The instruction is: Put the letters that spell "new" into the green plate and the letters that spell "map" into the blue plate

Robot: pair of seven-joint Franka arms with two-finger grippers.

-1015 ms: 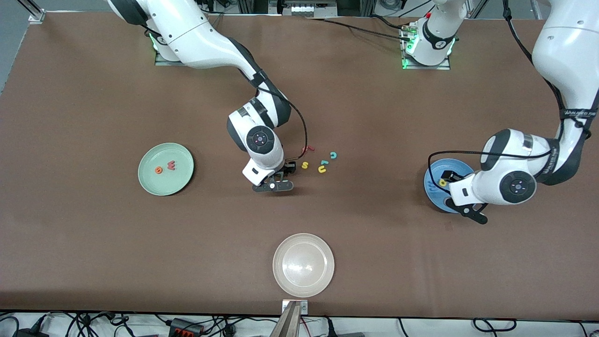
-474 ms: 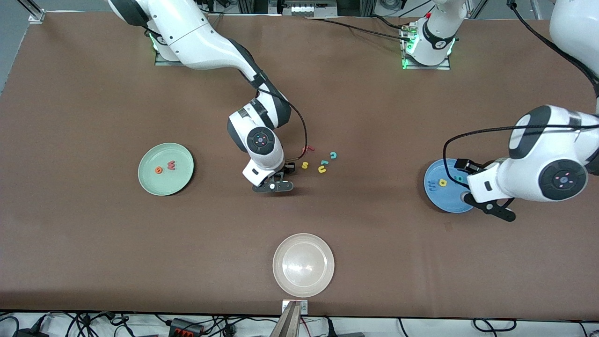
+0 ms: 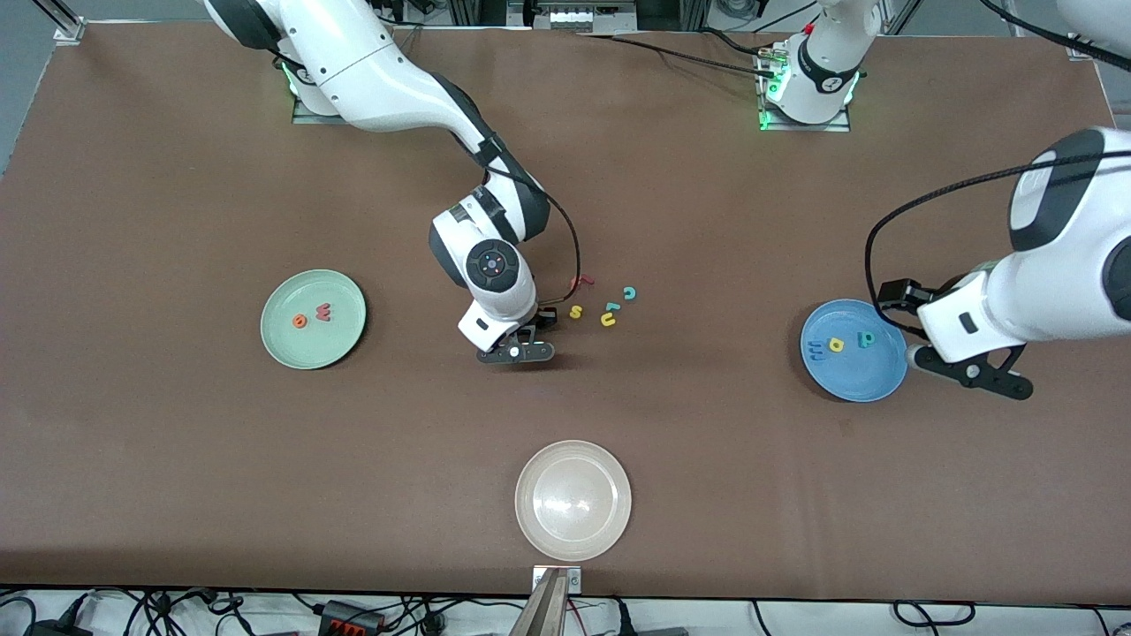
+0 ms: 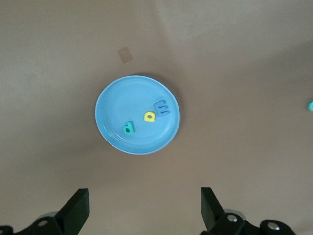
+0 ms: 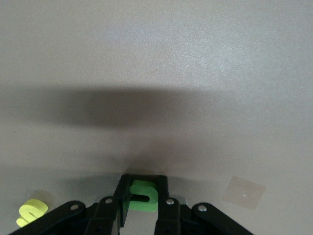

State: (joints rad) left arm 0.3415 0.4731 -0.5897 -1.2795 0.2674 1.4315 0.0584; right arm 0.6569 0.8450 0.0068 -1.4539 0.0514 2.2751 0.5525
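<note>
In the right wrist view a green n sits pinched between the fingers of my right gripper, which is shut on it. That gripper is down at the table beside the loose letter cluster. The green plate holds an orange e and a pinkish-red w. The blue plate holds a blue m, a yellow a and a teal p. My left gripper hangs open and empty over bare table beside the blue plate.
Loose letters lie mid-table: a red one, a yellow s, a teal c, a teal l and a yellow u. An off-white translucent plate stands near the table's front edge.
My right gripper has closed on the green n without shifting place. The left arm has pulled away from over the blue plate toward its own end of the table, uncovering the three letters there.
</note>
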